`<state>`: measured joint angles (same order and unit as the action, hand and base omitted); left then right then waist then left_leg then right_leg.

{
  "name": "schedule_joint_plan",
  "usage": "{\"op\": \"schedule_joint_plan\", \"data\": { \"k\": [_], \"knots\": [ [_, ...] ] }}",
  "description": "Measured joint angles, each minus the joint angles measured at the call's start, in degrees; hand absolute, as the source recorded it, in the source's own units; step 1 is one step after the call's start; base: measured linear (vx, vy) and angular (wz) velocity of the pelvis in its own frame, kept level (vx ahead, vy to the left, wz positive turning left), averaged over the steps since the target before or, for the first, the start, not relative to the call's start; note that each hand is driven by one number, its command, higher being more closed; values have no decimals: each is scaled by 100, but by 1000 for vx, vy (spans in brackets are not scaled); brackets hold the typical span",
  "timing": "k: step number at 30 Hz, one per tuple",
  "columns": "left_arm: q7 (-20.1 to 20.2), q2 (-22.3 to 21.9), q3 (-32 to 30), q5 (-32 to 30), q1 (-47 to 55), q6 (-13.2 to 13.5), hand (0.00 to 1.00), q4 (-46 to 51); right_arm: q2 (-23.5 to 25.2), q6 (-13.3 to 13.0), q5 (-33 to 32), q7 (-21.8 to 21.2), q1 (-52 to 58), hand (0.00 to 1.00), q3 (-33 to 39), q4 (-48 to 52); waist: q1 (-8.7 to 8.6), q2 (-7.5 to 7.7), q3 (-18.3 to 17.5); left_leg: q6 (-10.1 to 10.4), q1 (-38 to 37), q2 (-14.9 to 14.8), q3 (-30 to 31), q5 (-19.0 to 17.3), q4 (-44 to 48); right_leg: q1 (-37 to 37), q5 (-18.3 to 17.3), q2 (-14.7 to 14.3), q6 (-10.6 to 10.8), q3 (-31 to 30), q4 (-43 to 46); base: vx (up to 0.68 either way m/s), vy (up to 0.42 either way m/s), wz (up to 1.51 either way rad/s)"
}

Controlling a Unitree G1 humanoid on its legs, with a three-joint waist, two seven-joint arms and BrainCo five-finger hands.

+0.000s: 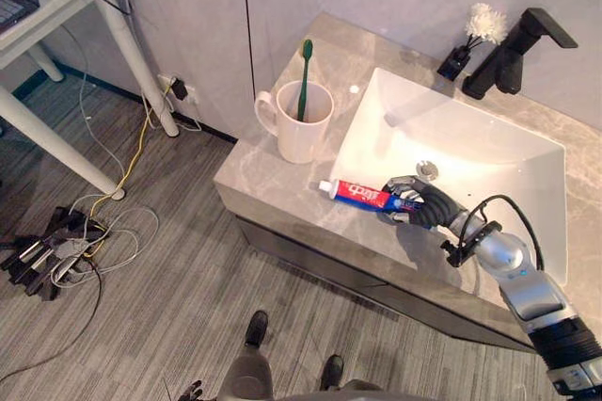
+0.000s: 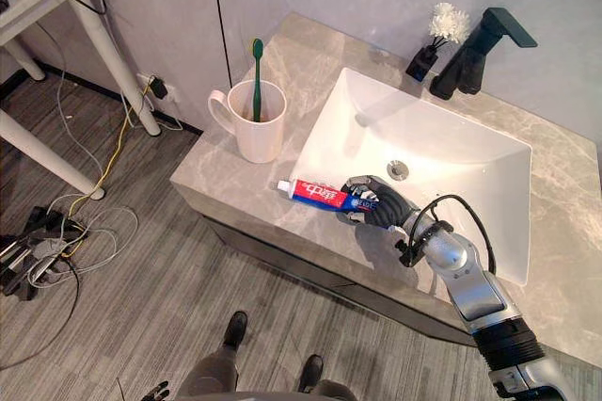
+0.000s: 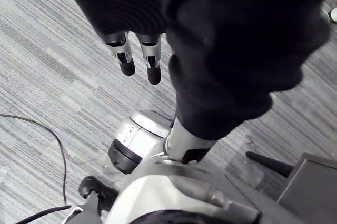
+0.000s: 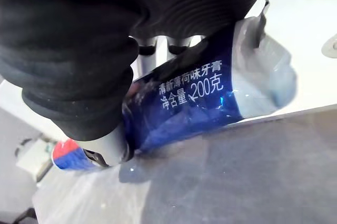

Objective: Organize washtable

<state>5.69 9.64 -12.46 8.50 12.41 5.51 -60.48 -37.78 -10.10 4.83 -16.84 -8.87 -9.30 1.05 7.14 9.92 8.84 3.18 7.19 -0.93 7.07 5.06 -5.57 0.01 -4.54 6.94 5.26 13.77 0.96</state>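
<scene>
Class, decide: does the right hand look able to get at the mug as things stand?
Probably yes: the right hand, curled round the toothpaste, rests near the mug, with bare counter between them.

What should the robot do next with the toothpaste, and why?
Probably lift it a little. The right hand is curled round the toothpaste tube, which lies flat on the counter by the sink's front rim. The mug with the green toothbrush stands near the tube's cap end, a likely home for it. The left hand hangs above the floor.
</scene>
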Motion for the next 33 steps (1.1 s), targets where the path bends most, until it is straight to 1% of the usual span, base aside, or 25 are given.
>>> {"op": "schedule_joint_plan", "data": {
  "k": [2,3,4,6,8,9,10,11,12,13,14,15,16,17,18,20,22,23,25,26,27,29,31,32,33],
  "knots": [
    [-103,-47,-185,277,28,6,0,461,90,38,29,63,77,100,115,0,4,-8,-3,-15,-12,5,33,12,-3,31,0,1,0,23,0,-40,-4,8],
    [-117,-113,-250,400,64,8,0,861,149,58,38,70,106,100,216,-3,9,-15,-7,-17,-4,-2,76,27,-3,31,0,4,0,30,0,-65,-14,8],
    [-141,-251,-407,792,128,27,0,1554,151,61,32,124,141,100,338,2,12,-41,-18,-19,-1,-1,132,31,-15,36,0,11,0,31,0,-88,-19,9],
    [-226,-408,-664,1370,211,129,0,2598,162,95,38,188,232,100,626,8,11,-124,-67,-17,5,3,179,35,-31,49,0,16,0,35,10,-77,-10,10],
    [-282,-569,-1333,2120,238,228,0,3938,328,222,34,280,247,100,1333,156,-9,-301,-168,-18,-5,40,191,53,-32,54,-1,19,1,45,36,-68,9,4],
    [-332,-589,-1491,2265,237,265,0,4280,383,250,27,361,246,100,1556,254,-9,-361,-201,-20,-7,40,191,59,-32,57,-1,20,1,45,37,-68,0,1],
    [-382,-589,-1789,2532,235,352,0,4986,459,286,7,604,227,100,1985,516,-8,-514,-299,-32,-18,46,199,84,-31,74,-2,23,1,54,36,-51,-9,2],
    [-446,-574,-1921,2700,236,404,0,5376,508,289,-68,769,179,100,2172,645,-10,-604,-357,-35,-41,49,208,99,-27,98,-2,25,1,64,36,-42,-9,2],
    [-475,-548,-1966,2755,233,434,0,5591,547,292,-105,853,154,100,2255,730,-9,-655,-388,-33,-73,52,209,119,-14,130,-2,27,1,69,33,-17,-11,5],
    [-489,-429,-1945,2871,235,486,0,5953,621,296,-202,1023,128,100,2323,872,-10,-761,-467,-32,-151,56,233,120,-1,227,-6,27,2,106,19,-14,-12,8],
    [-491,-362,-1899,2932,227,489,0,6109,648,297,-211,1083,126,100,2316,937,-12,-803,-500,-31,-187,56,246,120,-1,274,-8,26,2,141,16,-31,-21,13],
    [-484,-210,-1727,3081,223,488,0,6452,744,297,-213,1143,122,100,2271,1045,-11,-850,-603,-22,-208,63,272,126,-2,314,-34,27,-8,198,13,-44,-25,18],
    [-465,-10,-1430,3225,207,486,0,6773,890,296,-226,1200,120,100,2231,1150,-12,-878,-654,-8,-214,76,330,147,-6,353,-75,29,-2,236,14,-51,-27,22],
    [-456,111,-1240,3305,180,479,0,6921,977,296,-256,1225,112,100,2207,1188,-16,-880,-655,-4,-225,87,370,162,-13,383,-115,35,-2,273,22,-73,-33,29],
    [-441,306,-869,3438,133,452,0,7157,1133,299,-258,1301,74,100,2097,1202,-16,-897,-667,9,-239,84,405,171,-31,406,-154,30,-5,337,75,-93,-33,26],
    [-377,530,-376,3824,127,337,0,7566,1293,302,-321,1323,-25,100,1779,1217,-14,-906,-674,33,-269,78,450,187,-32,417,-216,29,-25,368,172,-89,-24,19],
    [-277,791,148,4163,119,208,0,8032,1396,300,-380,1315,-67,100,1322,1432,-12,-907,-675,34,-270,87,536,226,-32,451,-229,30,-21,456,204,-71,-13,20],
    [-254,860,292,4287,109,196,0,8117,1446,300,-421,1313,-67,100,1216,1502,-12,-906,-675,35,-271,92,549,233,-31,469,-230,32,-19,490,203,-47,-7,22],
    [-184,1109,924,4731,99,117,0,8516,1625,274,-476,1297,-94,100,757,1731,15,-895,-682,12,-271,109,598,270,-17,491,-233,41,-13,540,216,-27,-2,18],
    [-137,1185,1286,4845,89,84,0,8675,1709,268,-471,1292,-102,100,566,1836,13,-895,-683,11,-270,129,661,286,1,499,-243,54,2,593,235,-26,-1,18],
    [-96,1202,1469,4915,86,46,0,8742,1761,248,-450,1295,-104,100,476,1874,7,-894,-683,10,-271,139,680,297,2,498,-258,68,18,620,256,-20,0,21],
    [-46,1210,2054,4981,12,-61,0,8812,1917,191,-386,1298,-107,100,268,1947,11,-896,-686,4,-305,180,716,348,3,491,-332,123,32,667,387,-27,6,15],
    [22,1228,2298,5061,-4,-146,0,8819,2044,149,-336,1302,-107,100,183,2042,2,-901,-696,4,-309,186,718,348,3,492,-340,132,36,668,401,-34,7,4],
    [55,1284,2415,5168,-4,-250,0,8859,2148,106,-254,1306,-106,100,141,2164,-8,-902,-696,4,-308,185,723,348,2,499,-341,131,36,670,409,-31,4,1],
    [58,1314,2445,5176,-4,-280,0,8906,2181,77,-234,1306,-106,100,134,2213,-12,-902,-696,4,-308,185,726,347,2,500,-342,130,37,672,415,-39,-1,2]
  ]
}}
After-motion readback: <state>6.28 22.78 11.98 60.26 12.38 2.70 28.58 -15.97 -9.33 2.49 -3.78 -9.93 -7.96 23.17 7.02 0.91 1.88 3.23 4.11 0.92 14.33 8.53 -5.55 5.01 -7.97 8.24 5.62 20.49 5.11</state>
